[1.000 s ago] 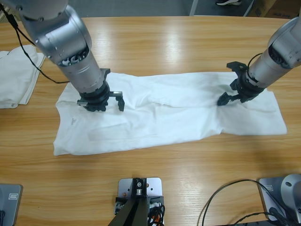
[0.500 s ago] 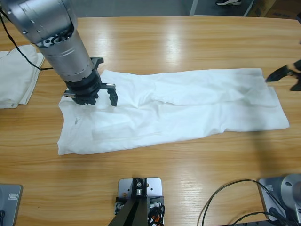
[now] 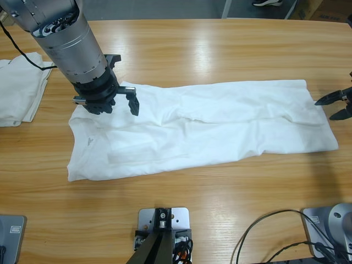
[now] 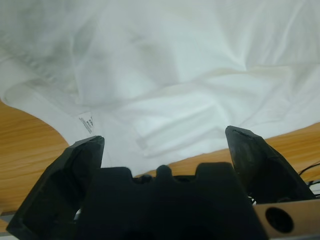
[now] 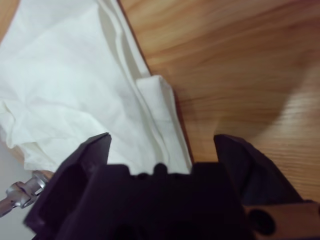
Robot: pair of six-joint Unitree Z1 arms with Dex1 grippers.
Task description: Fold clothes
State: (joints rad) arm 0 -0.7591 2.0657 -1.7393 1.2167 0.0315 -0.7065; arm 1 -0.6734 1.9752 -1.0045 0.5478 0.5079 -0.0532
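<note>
A white shirt [image 3: 209, 124] of the clothes lies flat in a long folded band across the middle of the table; its neck label [image 4: 86, 121] shows in the left wrist view. My left gripper [image 3: 115, 103] hovers open over the shirt's far left corner, holding nothing. In the left wrist view the open left gripper [image 4: 165, 137] has white cloth under it. My right gripper [image 3: 325, 109] is open at the right edge of the high view, just off the shirt's right end. The right wrist view shows the right gripper [image 5: 162, 139] over the shirt's edge [image 5: 155, 100] and bare wood.
A second white garment [image 3: 19, 88] lies bunched at the table's left edge, with a black cable [image 3: 33, 69] crossing it. Bare wooden table [image 3: 220, 49] runs behind the shirt and along the front.
The right gripper let go of the shirt's right end and drew back off it to the right edge. The left gripper lifted. The shirt's right end settled flat.
</note>
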